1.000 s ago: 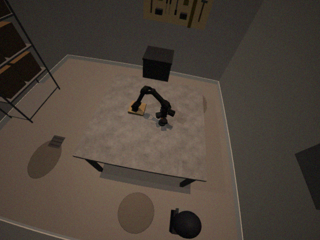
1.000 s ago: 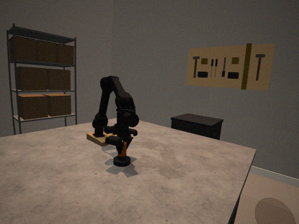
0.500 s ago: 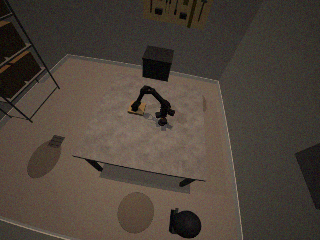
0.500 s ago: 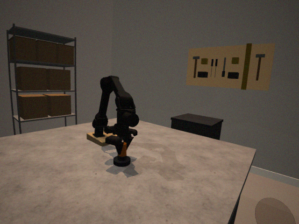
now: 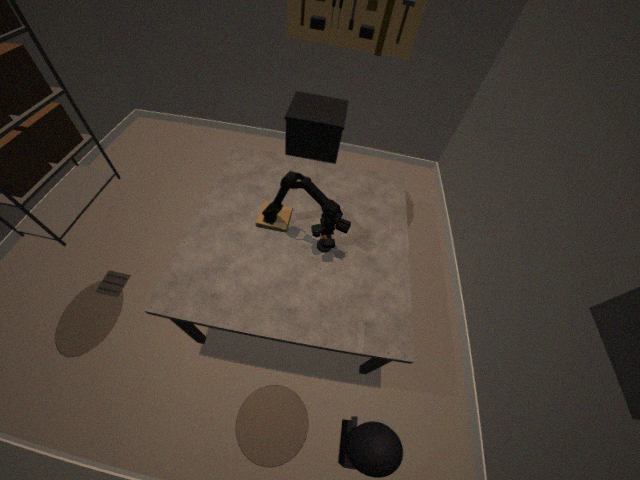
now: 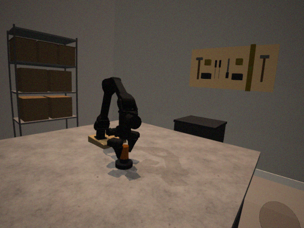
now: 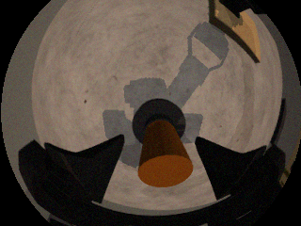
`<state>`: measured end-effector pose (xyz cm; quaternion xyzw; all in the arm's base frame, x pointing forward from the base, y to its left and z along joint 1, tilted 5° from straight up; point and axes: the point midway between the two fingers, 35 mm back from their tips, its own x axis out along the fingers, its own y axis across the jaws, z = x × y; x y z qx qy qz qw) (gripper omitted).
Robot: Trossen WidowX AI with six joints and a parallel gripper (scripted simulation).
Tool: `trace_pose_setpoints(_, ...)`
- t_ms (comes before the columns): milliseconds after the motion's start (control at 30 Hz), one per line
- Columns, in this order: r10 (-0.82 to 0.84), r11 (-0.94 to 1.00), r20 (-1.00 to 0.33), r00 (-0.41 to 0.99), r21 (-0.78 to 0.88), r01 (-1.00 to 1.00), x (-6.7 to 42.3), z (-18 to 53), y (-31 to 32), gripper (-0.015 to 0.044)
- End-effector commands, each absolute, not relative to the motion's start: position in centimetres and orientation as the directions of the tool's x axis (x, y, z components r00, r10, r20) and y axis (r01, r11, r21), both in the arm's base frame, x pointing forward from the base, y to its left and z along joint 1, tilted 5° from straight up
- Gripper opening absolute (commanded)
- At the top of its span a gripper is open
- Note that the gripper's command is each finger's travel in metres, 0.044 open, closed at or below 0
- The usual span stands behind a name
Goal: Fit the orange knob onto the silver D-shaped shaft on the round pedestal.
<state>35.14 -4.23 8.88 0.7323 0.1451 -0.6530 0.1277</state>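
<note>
The orange knob (image 5: 325,237) (image 6: 124,152) (image 7: 163,155) is a tapered cone standing upright over the middle of the dark round pedestal (image 6: 124,166) (image 7: 158,106). Its lower end meets the short dark collar on top of the pedestal in the exterior view. The shaft, the hole and their flat sides are hidden. My gripper (image 6: 125,154) (image 7: 161,139) is open and points down around the knob. In the wrist view one finger is on each side, with a gap between each finger and the knob.
The arm's wooden base board (image 5: 282,219) (image 6: 91,140) (image 7: 251,40) lies on the grey table (image 5: 248,289) (image 6: 184,201), behind and to the left of the pedestal in the exterior view. A dark cabinet (image 5: 315,129) (image 6: 200,125) and a shelf rack stand beyond the table.
</note>
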Motion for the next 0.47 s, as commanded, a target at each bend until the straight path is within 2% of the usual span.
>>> trace_pose_setpoints(0, 0.045, -0.925, -0.993, 0.107, -0.001, 0.381, 35.2, 10.7, -4.4, 0.044)
trace_pose_setpoints(200, 0.045, -0.925, -0.993, 0.107, -0.001, 0.379, 34.3, 18.0, -4.7, 0.044)
trace_pose_setpoints(433, 0.045, -0.925, -0.993, 0.107, -0.001, 0.379, 34.5, 18.3, -4.7, 0.044)
